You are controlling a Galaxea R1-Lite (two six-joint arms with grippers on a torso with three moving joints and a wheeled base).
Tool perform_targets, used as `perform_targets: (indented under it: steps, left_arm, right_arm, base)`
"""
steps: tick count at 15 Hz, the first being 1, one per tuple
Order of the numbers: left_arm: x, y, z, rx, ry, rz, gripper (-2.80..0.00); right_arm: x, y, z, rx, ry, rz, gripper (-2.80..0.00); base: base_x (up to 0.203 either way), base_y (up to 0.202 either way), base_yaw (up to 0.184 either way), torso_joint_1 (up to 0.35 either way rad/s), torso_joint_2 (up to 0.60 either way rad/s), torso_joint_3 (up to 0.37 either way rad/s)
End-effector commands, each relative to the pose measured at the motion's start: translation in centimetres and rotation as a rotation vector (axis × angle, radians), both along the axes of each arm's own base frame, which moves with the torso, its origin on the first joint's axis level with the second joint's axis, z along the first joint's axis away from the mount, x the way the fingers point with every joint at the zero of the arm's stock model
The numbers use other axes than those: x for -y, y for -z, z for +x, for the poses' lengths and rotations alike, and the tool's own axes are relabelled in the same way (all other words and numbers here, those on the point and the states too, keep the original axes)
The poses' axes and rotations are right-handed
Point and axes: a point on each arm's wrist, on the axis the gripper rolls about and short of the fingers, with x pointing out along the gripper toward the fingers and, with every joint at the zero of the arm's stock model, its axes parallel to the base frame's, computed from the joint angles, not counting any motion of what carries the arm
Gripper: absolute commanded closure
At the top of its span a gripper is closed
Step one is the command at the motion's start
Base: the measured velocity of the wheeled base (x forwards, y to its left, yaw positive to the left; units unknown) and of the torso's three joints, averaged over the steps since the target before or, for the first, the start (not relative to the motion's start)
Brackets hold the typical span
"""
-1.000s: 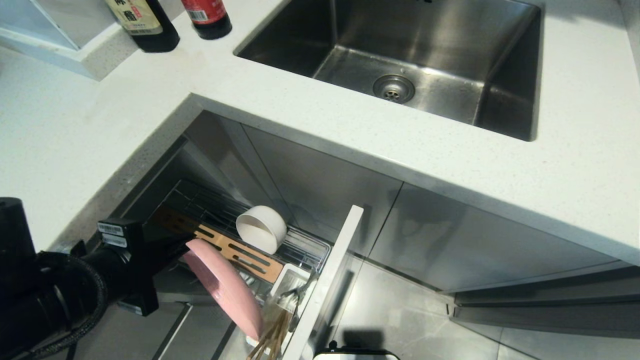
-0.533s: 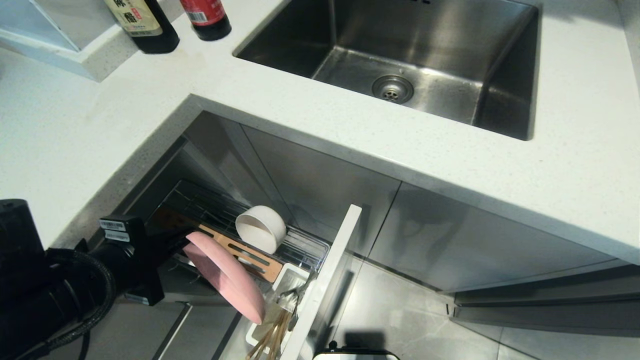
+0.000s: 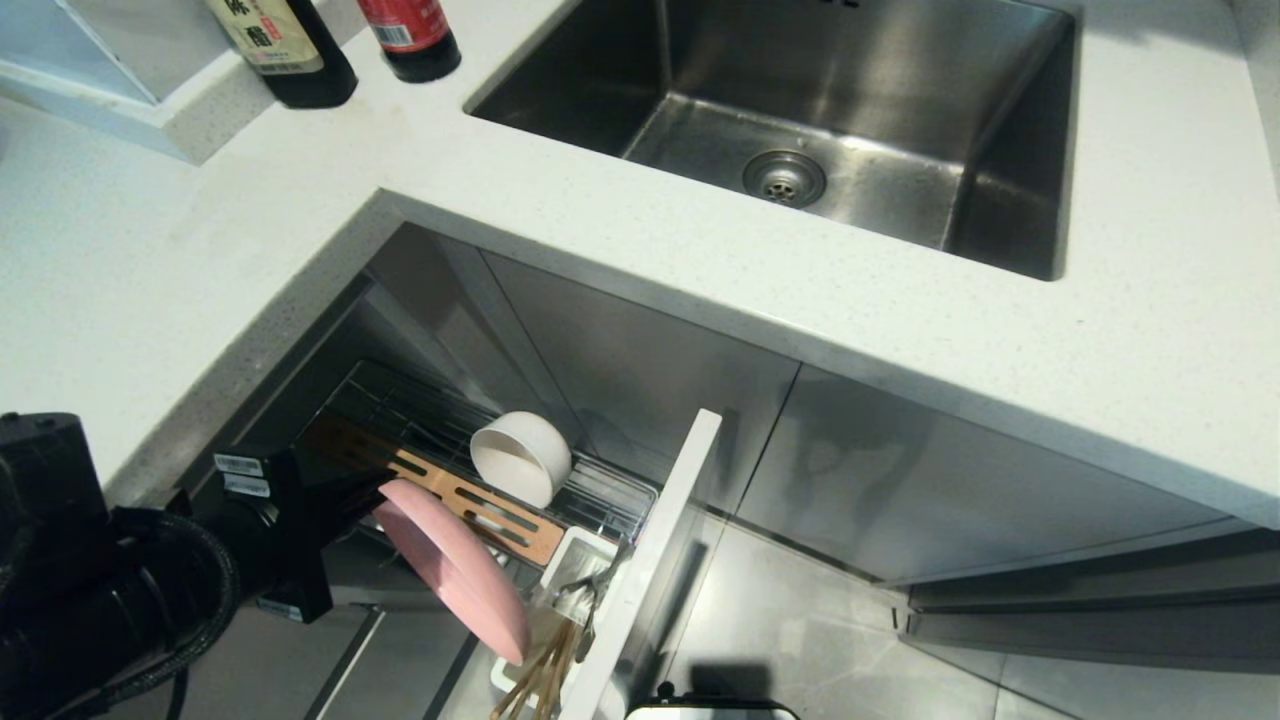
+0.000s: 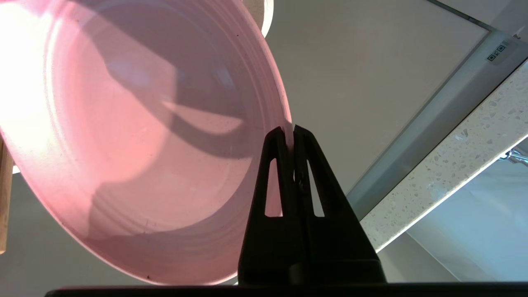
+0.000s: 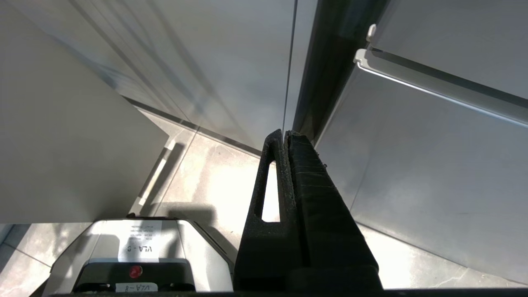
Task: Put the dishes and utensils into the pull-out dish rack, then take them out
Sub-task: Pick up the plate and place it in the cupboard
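The pull-out dish rack stood drawn out below the tabletop, at the near left of the scene. The pink plate hung tilted on edge over the rack's near end, just beside the wooden strip, its rim pinched in the clenched left tool. The bowl lay on its side farther in. Doing this step well probably meant keeping the pinch firm, the plate edge-on, and clear of the utensil cup (chopsticks jutted out nearby). The right tool, clenched on nothing, was parked low by the floor.
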Motion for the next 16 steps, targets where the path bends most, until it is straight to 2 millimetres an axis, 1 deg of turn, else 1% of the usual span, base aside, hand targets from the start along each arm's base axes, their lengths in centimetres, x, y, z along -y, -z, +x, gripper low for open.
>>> perform_targets:
  steps: [1,5,8,10,16]
  left_arm:
    - [0.1,0.0,0.0,-0.003,0.015,-0.013,0.0]
    - [0.2,0.0,-0.3,-0.013,0.084,-0.017,0.0]
    - [0.3,0.4,-0.6,-0.018,0.192,0.069,0.0]
    - [0.3,0.5,-0.7,0.001,0.24,0.175,0.0]
    - [0.5,-0.6,-1.2,0.077,0.265,0.201,0.0]
  right_arm:
    - [0.0,0.0,0.0,-0.002,-0.001,0.0,0.0]
    - [0.0,0.0,0.0,-0.002,-0.001,0.0,0.0]
    - [0.0,0.0,0.0,-0.002,-0.001,0.001,0.0]
    - [0.0,0.0,0.0,-0.002,-0.001,0.0,0.0]
    - [0.0,0.0,0.0,-0.002,-0.001,0.0,0.0]
  base:
    - [0.0,0.0,0.0,0.0,0.0,0.0]
    - [0.0,0.0,0.0,0.0,0.0,0.0]
    - [0.0,0.0,0.0,0.0,0.0,0.0]
    - [0.0,0.0,0.0,0.0,0.0,0.0]
    - [0.0,0.0,0.0,0.0,0.0,0.0]
